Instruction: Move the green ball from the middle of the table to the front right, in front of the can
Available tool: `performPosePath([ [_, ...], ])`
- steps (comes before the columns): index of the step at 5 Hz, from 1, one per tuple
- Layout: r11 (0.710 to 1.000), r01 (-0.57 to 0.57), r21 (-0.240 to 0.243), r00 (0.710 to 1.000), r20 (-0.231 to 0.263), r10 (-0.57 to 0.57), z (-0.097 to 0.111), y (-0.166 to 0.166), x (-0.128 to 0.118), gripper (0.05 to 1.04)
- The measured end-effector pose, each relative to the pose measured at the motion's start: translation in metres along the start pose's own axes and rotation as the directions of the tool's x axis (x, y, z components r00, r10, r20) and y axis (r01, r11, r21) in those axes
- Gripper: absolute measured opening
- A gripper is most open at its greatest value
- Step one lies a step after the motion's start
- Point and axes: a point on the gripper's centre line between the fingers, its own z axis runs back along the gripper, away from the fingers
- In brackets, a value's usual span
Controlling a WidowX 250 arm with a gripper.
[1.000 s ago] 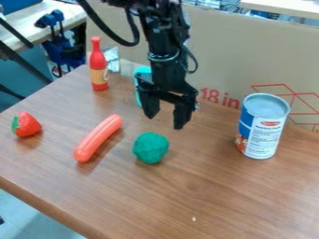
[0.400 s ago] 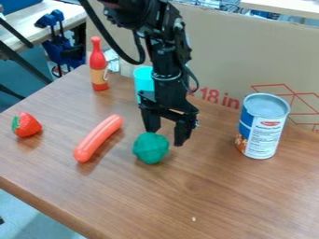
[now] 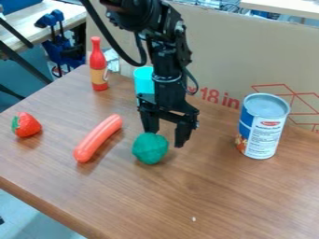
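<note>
Green ball (image 3: 149, 149), end effector (image 3: 166, 138), labelled can (image 3: 262, 128)

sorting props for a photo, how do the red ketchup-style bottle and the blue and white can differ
The slim red plastic-looking bottle tapers to a narrow neck, while the blue and white cylindrical can stays wide right up to its flat top. The bottle is mostly red with a yellowish label; the can has a blue and white wrap and a grey top. The bottle stands at the table's far left, the can at its right. Both stand upright.
</note>
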Motion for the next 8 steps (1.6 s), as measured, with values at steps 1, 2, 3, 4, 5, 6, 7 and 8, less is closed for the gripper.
performPosePath([
  [1, 0.999, -0.030, 0.014, 0.999, -0.010, 0.030, 0.000, 0.007, -0.002, 1.002],
  [2, 1.000, -0.025, 0.014, 0.999, -0.025, 0.025, 0.002, 0.010, -0.003, 1.002],
  [3, 0.999, -0.031, 0.015, 0.999, -0.031, 0.032, 0.007, 0.018, -0.001, 1.002],
  [4, 0.998, -0.068, 0.009, 0.996, -0.054, 0.068, 0.008, 0.026, -0.003, 1.002],
  [5, 0.993, -0.121, 0.012, 0.991, -0.061, 0.122, 0.008, 0.036, -0.005, 1.002],
  [6, 0.986, -0.168, -0.011, 0.984, -0.062, 0.167, 0.004, 0.043, -0.009, 1.002],
  [7, 0.968, -0.236, -0.085, 0.970, -0.087, 0.229, -0.013, 0.041, -0.016, 1.002],
  [8, 0.960, -0.261, -0.103, 0.963, -0.095, 0.252, -0.021, 0.035, -0.020, 1.002],
])
